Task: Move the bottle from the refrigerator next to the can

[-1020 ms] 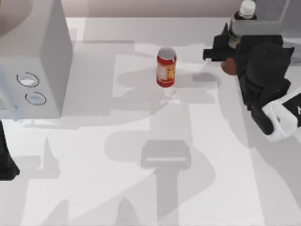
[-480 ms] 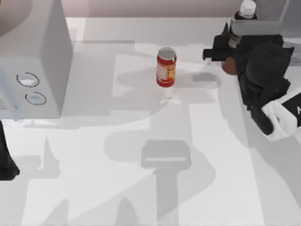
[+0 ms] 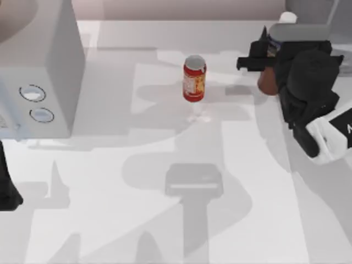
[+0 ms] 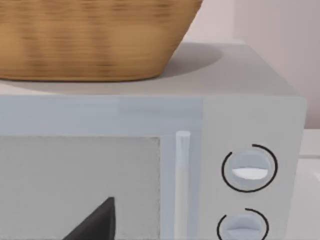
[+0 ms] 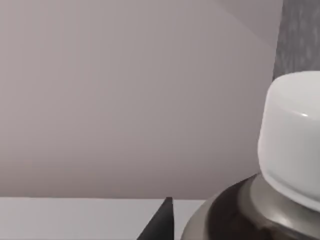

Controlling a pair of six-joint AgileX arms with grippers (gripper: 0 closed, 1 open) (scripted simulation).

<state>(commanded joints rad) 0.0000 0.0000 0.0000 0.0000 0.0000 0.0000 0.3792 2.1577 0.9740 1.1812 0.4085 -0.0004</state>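
Observation:
The red can (image 3: 193,78) with a silver top stands upright at the back middle of the table. To its right, my right gripper (image 3: 268,61) is shut on the brown bottle (image 3: 267,83), just in front of the grey refrigerator (image 3: 317,9) at the back right corner. Most of the bottle is hidden under the arm; its white cap (image 3: 286,17) peeks out behind. The right wrist view shows that cap (image 5: 295,135) close up, above the brown shoulder. My left arm (image 3: 6,187) is parked at the table's left edge.
A white box with two round dials (image 3: 38,66) stands at the back left, and a wicker basket (image 4: 90,40) sits on top of it. White tabletop stretches between the can and the front edge.
The bottle has shifted slightly towards the front, and less of its cap shows now. The can and my left arm have not moved.

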